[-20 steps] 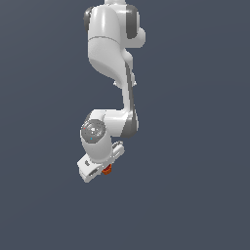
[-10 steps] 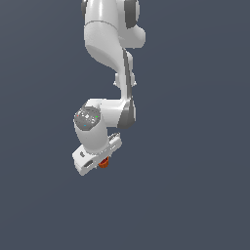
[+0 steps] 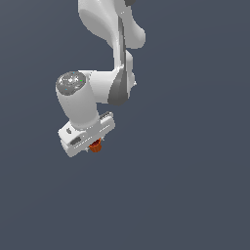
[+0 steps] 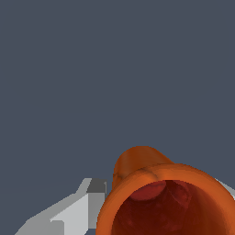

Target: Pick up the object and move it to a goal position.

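The object (image 3: pixel 95 145) is a small orange-red tapered cup, showing under the white hand of the arm in the exterior view. In the wrist view the cup (image 4: pixel 156 193) fills the near part of the picture, its dark red inside facing the camera. My gripper (image 3: pixel 94 146) is shut on the cup; one grey-white finger (image 4: pixel 78 206) shows beside it and the other is mostly hidden behind the rim. The hand hides only a small part of the cup in the exterior view.
A plain dark grey-blue background surrounds the arm (image 3: pixel 105 58) on all sides in both views. No other object, edge or marker shows.
The arm has swung toward the exterior view's left and come nearer the camera, carrying the cup along in the shut gripper.
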Robot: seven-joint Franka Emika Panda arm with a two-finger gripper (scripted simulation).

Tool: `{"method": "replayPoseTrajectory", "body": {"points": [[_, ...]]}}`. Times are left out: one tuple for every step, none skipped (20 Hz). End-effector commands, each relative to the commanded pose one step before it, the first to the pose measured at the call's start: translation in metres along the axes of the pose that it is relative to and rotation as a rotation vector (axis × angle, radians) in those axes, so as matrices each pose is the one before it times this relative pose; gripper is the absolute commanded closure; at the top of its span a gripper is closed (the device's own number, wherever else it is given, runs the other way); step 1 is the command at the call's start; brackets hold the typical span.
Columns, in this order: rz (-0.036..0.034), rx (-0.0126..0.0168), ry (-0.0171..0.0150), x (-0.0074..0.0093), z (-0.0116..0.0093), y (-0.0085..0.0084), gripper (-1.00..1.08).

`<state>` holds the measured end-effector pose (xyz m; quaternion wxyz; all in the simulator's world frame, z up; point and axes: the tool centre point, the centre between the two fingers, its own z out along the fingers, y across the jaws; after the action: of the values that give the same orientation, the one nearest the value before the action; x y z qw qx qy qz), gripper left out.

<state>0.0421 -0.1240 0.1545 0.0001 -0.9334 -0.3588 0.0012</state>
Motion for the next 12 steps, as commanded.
{"method": "replayPoseTrajectory", "body": {"points": [[-0.00001,-0.00144,0.00061,-0.01378,-0.02516,-0.00191,1.08],[0.00000,0.00000,0.00000,-0.00562,-0.01008,-0.00073,1.08],[0.00000,0.00000,0.00000,-0.00571,-0.01027,-0.00073,1.08],[0.00000,0.00000,0.00000,-0.00581,-0.01049,-0.00074,1.08],[-0.00011,0.00033,0.00060,-0.00598,-0.01078,-0.00072,1.08],[0.00000,0.00000,0.00000,-0.00598,-0.01089,-0.00075,1.08],[0.00000,0.00000,0.00000,-0.00596,-0.01090,-0.00074,1.08],[-0.00011,0.00019,0.00044,-0.00599,-0.01097,-0.00072,1.08],[0.00000,0.00000,0.00000,-0.00592,-0.01092,-0.00071,1.08],[0.00000,0.00000,0.00000,-0.00590,-0.01093,-0.00070,1.08],[-0.00016,0.00026,0.00062,-0.00596,-0.01099,-0.00066,1.08],[0.00000,0.00000,0.00000,-0.00584,-0.01089,-0.00066,1.08]]}}
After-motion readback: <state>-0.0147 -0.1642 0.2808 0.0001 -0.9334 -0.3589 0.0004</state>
